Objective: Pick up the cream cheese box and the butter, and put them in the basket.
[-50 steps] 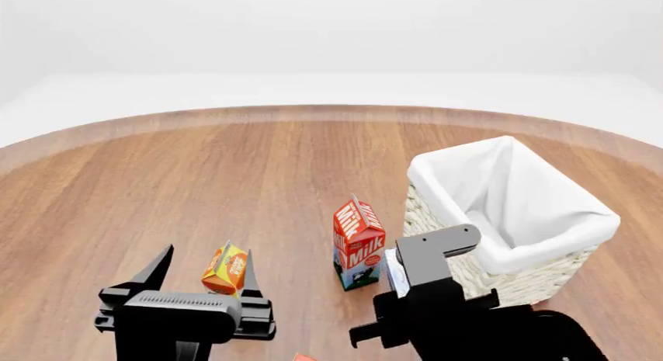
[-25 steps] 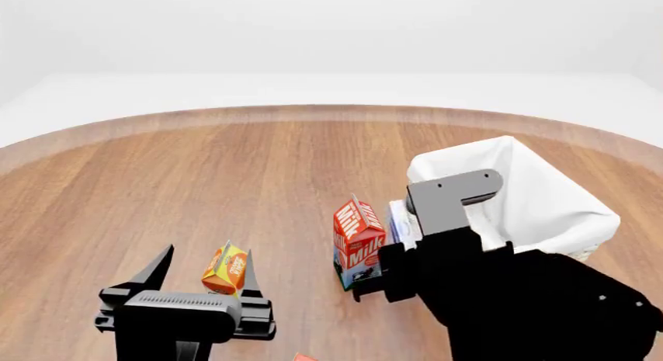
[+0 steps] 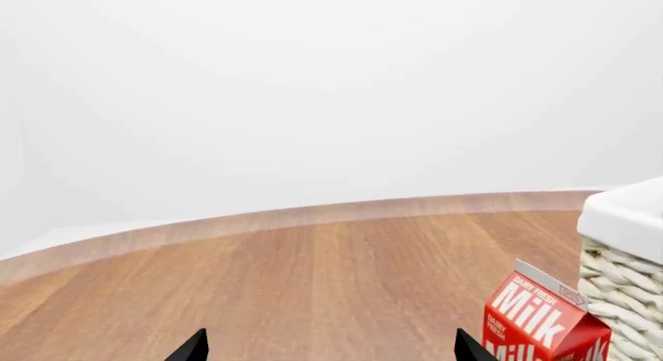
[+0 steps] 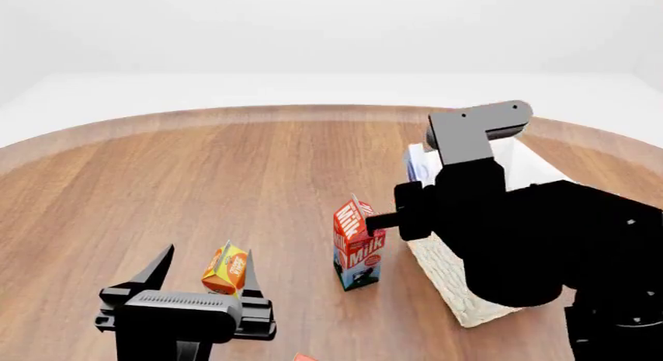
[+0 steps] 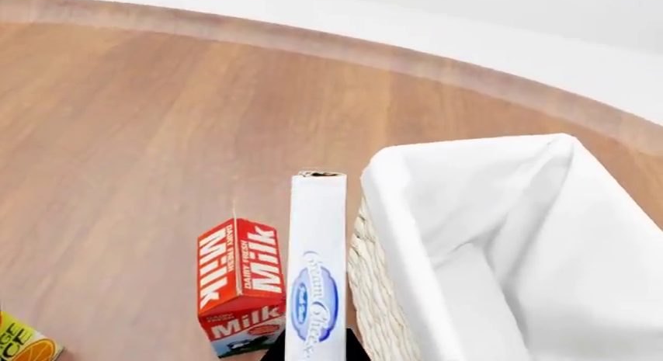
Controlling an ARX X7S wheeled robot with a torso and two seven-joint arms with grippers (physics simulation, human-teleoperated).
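My right gripper (image 5: 316, 352) is shut on the cream cheese box (image 5: 317, 275), a slim white box with a blue oval mark. It holds the box upright, in the air, by the left rim of the white wicker basket (image 5: 393, 213). In the head view my right arm covers much of the basket (image 4: 448, 274), and the cream cheese box (image 4: 417, 164) shows beside my right gripper (image 4: 418, 178). My left gripper (image 4: 204, 277) is open and empty, low at the front left. The butter is out of view, save perhaps a red-orange sliver (image 4: 303, 357) at the head view's bottom edge.
A red-and-white milk carton (image 4: 359, 241) stands just left of the basket and also shows in the right wrist view (image 5: 241, 283) and the left wrist view (image 3: 539, 322). An orange juice carton (image 4: 225, 269) stands just beyond my left gripper. The round wooden table's (image 4: 207, 175) edge curves behind.
My right arm has risen and moved away from me with the cream cheese box, from low by the basket's near corner up to its left rim. The left arm has not moved.
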